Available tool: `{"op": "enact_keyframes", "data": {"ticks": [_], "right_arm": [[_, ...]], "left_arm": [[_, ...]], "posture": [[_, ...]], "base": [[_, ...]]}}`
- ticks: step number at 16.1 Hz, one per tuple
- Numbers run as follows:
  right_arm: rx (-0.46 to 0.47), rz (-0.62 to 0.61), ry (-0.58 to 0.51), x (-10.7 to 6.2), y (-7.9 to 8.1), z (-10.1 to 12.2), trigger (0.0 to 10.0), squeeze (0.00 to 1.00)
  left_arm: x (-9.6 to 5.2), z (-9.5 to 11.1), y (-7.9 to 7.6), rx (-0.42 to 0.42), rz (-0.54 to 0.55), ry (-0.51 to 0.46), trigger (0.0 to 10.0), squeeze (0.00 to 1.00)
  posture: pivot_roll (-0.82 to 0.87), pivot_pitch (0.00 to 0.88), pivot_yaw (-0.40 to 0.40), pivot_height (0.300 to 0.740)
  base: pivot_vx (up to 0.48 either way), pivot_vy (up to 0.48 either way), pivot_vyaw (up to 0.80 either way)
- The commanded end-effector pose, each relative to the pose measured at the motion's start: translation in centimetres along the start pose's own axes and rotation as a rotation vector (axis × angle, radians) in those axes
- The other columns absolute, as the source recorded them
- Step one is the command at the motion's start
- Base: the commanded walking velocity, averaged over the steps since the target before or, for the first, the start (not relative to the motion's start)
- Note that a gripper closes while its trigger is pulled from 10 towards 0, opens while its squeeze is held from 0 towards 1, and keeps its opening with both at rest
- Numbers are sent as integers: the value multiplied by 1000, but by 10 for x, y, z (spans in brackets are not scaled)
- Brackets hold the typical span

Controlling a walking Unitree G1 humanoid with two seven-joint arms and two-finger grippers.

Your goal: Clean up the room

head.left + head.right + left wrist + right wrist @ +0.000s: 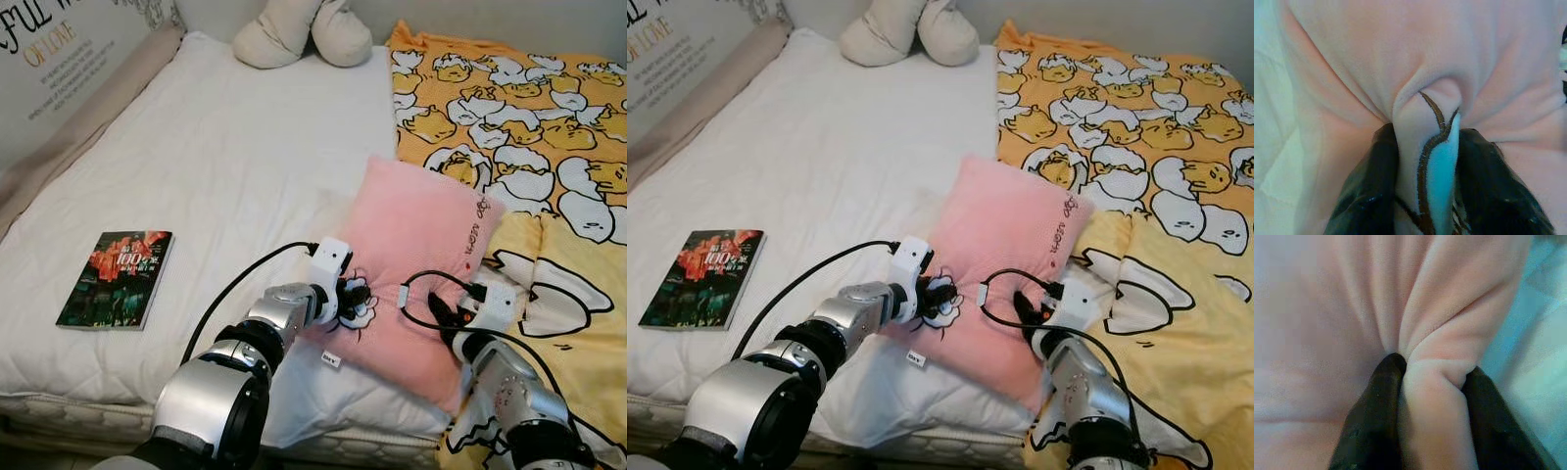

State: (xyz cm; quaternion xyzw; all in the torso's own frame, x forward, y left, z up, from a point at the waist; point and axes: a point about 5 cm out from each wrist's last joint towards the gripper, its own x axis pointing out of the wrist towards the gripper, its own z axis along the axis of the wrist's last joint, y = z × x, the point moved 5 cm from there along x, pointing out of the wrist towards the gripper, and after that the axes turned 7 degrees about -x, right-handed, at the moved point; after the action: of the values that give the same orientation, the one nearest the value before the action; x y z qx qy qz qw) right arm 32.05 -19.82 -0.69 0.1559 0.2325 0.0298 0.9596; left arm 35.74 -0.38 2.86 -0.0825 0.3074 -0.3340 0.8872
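A: Where is your pink pillow (416, 257) sitting?

B: Lower middle of the head view, tilted, lying across the seam where the white mattress (225, 157) meets the yellow egg-print blanket (519, 117). Its near end hangs toward the bed's front edge, and a small white tag shows at its lower left corner.

A: And your two grippers?

B: Your left gripper (355, 297) is at the pillow's near left edge, right on the embroidered white-and-brown patch. In the left wrist view both black fingers (1366, 191) are clenched on a fold of pink fabric with that patch bunched between them. Your right gripper (443, 315) is at the pillow's near right edge; the right wrist view shows its fingers (1371, 421) pinching a thick ridge of the pink cover.

A: So both are grasping it?

B: Yes, each one has a fold of the pillow squeezed tight.

A: What else do you have around it?

B: A dark book (118, 278) with a red cover picture lies flat at the left of the frame, well apart from the pillow. A cream cushion (299, 31) rests at the top middle, against the head of the bed. Black cables loop off both wrists.
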Motion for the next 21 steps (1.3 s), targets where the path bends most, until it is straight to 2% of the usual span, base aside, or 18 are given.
{"op": "enact_keyframes", "data": {"ticks": [1, 3, 5, 7, 8, 10, 12, 13, 15, 16, 17, 18, 19, 20, 21], "right_arm": [[4, 7, 52, 1, 6, -19, 0, 0], [15, 24, 21, 3, 12, -17, 0, 0], [8, 18, 12, 6, 13, -18, 0, 0], [-7, 30, -19, 12, 19, -6, 0, 0], [-46, 41, -96, 18, 23, 23, 0, 0], [-113, 63, -227, 21, 29, 74, 0, 0], [-175, 84, -372, 15, 37, 131, 0, 0], [-194, 91, -412, 12, 39, 149, 0, 0], [-228, 74, -401, 12, 35, 150, 0, 0], [-243, 37, -356, 16, 29, 135, 0, 0], [-247, 37, -346, 17, 30, 128, 0, 0], [-266, 47, -343, 18, 34, 125, 0, 0], [-349, 53, -314, 20, 41, 119, 4980, 0], [-371, 55, -314, 20, 43, 119, 10000, 0], [-391, 55, -331, 19, 46, 123, 10000, 0]], "left_arm": [[-2, -3, 6, -4, 37, -25, 0, 0], [-4, 5, 10, 5, 43, -74, 0, 0], [-4, 14, 3, 26, -1, -112, 0, 0], [-3, 16, -5, 120, -58, -91, 0, 0], [-5, 27, -7, 167, -91, -106, 0, 0], [-14, 71, -6, 156, -103, -223, 0, 0], [-29, 115, -9, 190, -136, -337, 0, 0], [-35, 127, -12, 206, -153, -375, 0, 0], [-46, 141, -12, 250, -138, -456, 0, 0], [-45, 137, -7, 243, -101, -466, 0, 0], [-44, 134, -5, 207, -86, -473, 0, 0], [-44, 135, -9, 166, -100, -497, 10000, 0], [-46, 137, -10, 162, -63, -545, 10000, 0], [-47, 138, -9, 144, -55, -560, 10000, 0], [-48, 140, -6, 107, -28, -574, 10000, 0]], "posture": [[-76, 0, 50, 740], [-70, 0, 54, 740], [-58, 0, 63, 740], [-46, 0, 65, 740], [-37, 0, 69, 740], [-22, 0, 71, 740], [-15, 0, 68, 740], [-12, 0, 64, 740], [-3, 0, 56, 740], [7, 0, 51, 740], [9, 0, 50, 740], [6, 0, 50, 740], [6, 0, 49, 740], [5, 0, 50, 740], [3, 0, 49, 740]], "base": [[0, 0, 0], [0, 0, 0], [0, 0, 0], [0, 0, 0], [0, 0, 0], [0, 0, 0], [0, 0, 0], [0, 0, 0], [0, 0, 0], [0, 0, 0], [0, 0, 0], [0, 0, 0], [0, 0, 0], [0, 480, 0], [0, 480, 0]]}}
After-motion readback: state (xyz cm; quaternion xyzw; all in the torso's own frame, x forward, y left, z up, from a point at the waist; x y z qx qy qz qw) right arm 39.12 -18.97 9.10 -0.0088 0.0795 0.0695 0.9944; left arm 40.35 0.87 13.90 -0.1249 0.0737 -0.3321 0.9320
